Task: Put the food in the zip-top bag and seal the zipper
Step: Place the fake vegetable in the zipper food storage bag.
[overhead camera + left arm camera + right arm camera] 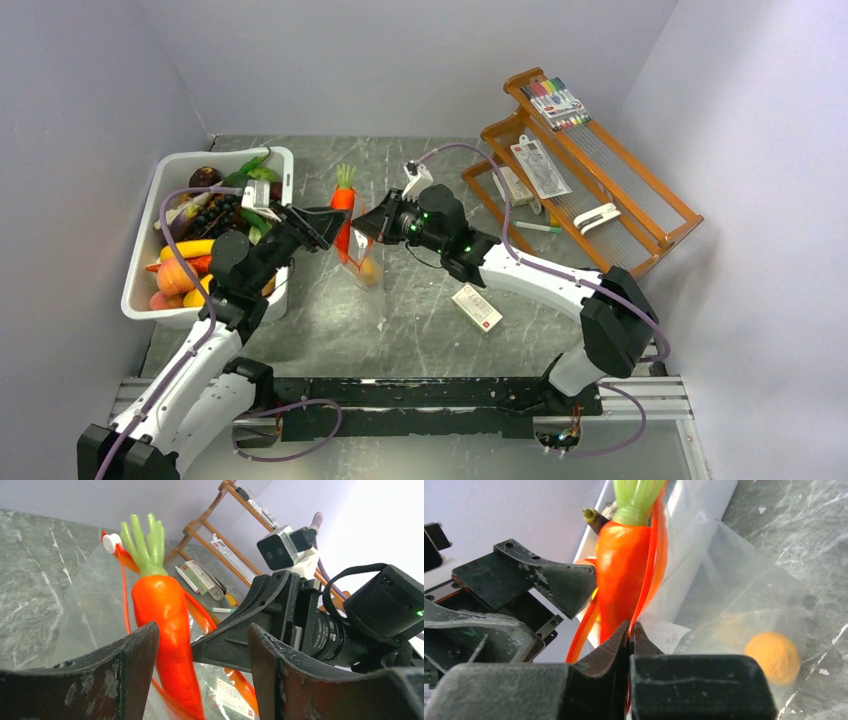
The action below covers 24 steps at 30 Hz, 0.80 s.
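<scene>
Task partly done, early stage by my read; zip-top bag (pixel 368 285) sits between the two grippers, held up by its mouth; one round orange fruit (pixel 772 657) already inside the bag, down at its bottom; carrot (pixel 621 575) stands tip-down in the bag's mouth, green top poking above it, zipper (pixel 651 565) strip looping round its body; not fully in yet.

Left gripper (pixel 202 630) at the bag's mouth, jaws apart and wider than the carrot; one finger clear of it, the other just beside it, contact unclear; looks like a release. Right gripper (pixel 630 630) on the other side of the bag's mouth, jaws pinched tight on the zipper strip, keeping the mouth lifted.

Left to do: most of the food (pixel 195 250) sits in the white tub (pixel 225 153), left of the bag and well apart from it; banana, peach, grapes, peppers among it; not all needs moving over; zipper unsealed, mouth gaping; sealing comes last.
</scene>
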Motion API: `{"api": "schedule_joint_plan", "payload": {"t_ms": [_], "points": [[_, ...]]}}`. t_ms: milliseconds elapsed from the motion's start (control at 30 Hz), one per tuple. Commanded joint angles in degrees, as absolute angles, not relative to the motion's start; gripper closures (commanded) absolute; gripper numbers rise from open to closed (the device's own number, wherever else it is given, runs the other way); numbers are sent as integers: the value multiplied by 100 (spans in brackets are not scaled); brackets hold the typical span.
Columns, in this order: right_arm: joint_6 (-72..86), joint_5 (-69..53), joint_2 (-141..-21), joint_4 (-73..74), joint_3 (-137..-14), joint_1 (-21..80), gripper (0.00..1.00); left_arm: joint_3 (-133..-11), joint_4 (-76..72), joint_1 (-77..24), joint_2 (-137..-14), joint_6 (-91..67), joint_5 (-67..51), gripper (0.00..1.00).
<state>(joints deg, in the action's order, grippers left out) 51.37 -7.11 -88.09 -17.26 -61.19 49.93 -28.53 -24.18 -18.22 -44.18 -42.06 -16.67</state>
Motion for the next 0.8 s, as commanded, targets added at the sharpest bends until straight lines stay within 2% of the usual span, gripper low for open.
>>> {"api": "schedule_joint_plan", "payload": {"t_ms": [0, 167, 400, 567, 767], "points": [[4721, -711, -8745, -1878, -6424, 4994, 100, -3124, -2057, -1872, -4352, -3867, -1757, 35], [4341, -673, -8579, -2363, -6030, 4992, 100, -3382, -1493, -1872, -4568, -3576, -1910, 39], [3959, -400, -8421, -1980, -6057, 4986, 100, -3806, -706, -1872, -4194, -3472, -1825, 33], [3170, 401, -8155, -1067, -6319, 4950, 100, -4652, 720, -1872, -4318, -3161, -1615, 21], [2265, 831, -7798, -58, -6628, 4764, 100, -5123, 1934, -1867, -4500, -2933, -687, 1]]}}
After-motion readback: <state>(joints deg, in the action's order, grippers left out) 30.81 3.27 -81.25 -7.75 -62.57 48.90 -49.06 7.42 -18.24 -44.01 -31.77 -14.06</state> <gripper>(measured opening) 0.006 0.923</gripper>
